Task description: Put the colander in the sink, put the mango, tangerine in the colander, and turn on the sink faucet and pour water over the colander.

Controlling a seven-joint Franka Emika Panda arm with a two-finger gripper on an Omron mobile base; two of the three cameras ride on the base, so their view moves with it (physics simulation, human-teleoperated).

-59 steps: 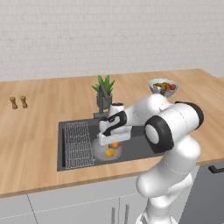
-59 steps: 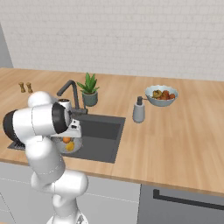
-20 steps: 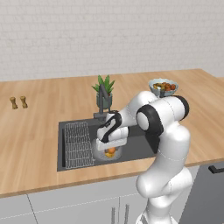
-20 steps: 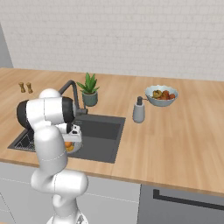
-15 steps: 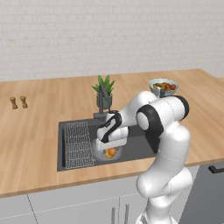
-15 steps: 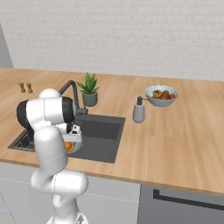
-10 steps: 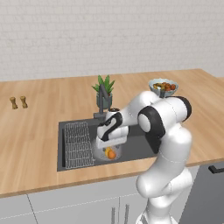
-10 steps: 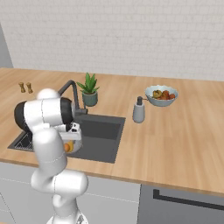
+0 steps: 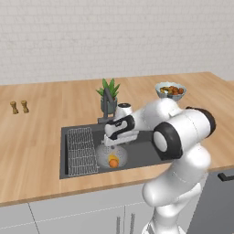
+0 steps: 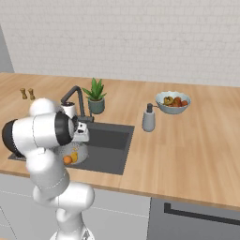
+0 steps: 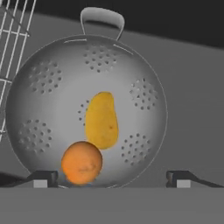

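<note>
Inside the colander [image 11: 87, 109] lie the mango [image 11: 101, 120] and the tangerine [image 11: 82, 162], touching each other. The colander sits down in the sink [image 9: 141, 153], just beside the wire rack [image 9: 81, 150]. Above the colander hangs the gripper [image 11: 113, 178], with its jaws spread wide and nothing between them. Behind the colander, at the back edge of the sink, stands the sink faucet [image 10: 75, 97]. Near the faucet is a green plant [image 10: 95, 95] in a grey pot. On the wooden counter [image 10: 187, 140] past the sink stand a soap bottle [image 10: 149, 118] and a bowl of fruit [image 10: 173, 102].
</note>
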